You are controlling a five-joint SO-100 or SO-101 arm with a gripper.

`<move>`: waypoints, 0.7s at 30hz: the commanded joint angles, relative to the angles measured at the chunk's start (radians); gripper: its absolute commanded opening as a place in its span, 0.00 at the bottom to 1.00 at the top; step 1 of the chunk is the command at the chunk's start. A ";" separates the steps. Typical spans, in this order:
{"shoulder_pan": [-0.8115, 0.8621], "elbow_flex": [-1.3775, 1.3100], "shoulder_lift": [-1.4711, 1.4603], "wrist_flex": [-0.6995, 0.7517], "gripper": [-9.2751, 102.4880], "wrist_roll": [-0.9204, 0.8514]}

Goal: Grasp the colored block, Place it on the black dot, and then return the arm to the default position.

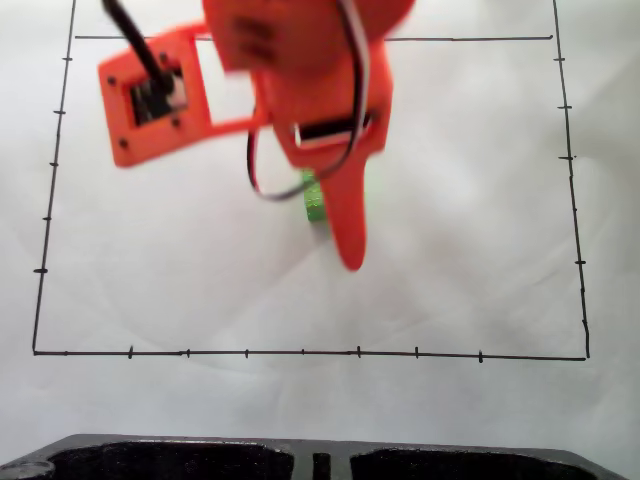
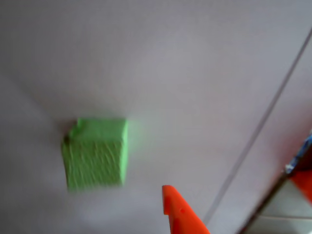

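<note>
In the fixed view, a thin black ruled rectangle with tick marks frames a white paper-covered tabletop. Going from left to right, the bright orange 3D-printed plastic arm comes in from twelve o'clock. Its squarish orange housing with a black servo sits at about ten o'clock from the picture's middle, and a black cable runs up from it to the top edge. To the right of that, looped black, red and white wires hang under the arm's blurred body. The small bright green cube with a crackled surface lies on the paper near the middle of the rectangle. Just a sliver of it shows, touching or just beside the left edge of the long pointed orange finger, which points toward six o'clock. The gripper has its second finger hidden, so I cannot tell whether the jaws are apart, together or clamped on the cube. A dark moulded edge runs along the bottom of the frame.

In the wrist view, the green cube rests on the paper at about eight o'clock from centre, blurred. An orange fingertip rises from six o'clock, apart from the cube, to its right. A thin dark line slants up toward two o'clock.
</note>
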 commanded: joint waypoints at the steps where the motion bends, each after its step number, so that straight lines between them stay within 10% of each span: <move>1: 0.026 0.052 0.172 0.002 0.58 -0.064; 21: 0.037 0.683 1.003 -0.201 0.08 -0.253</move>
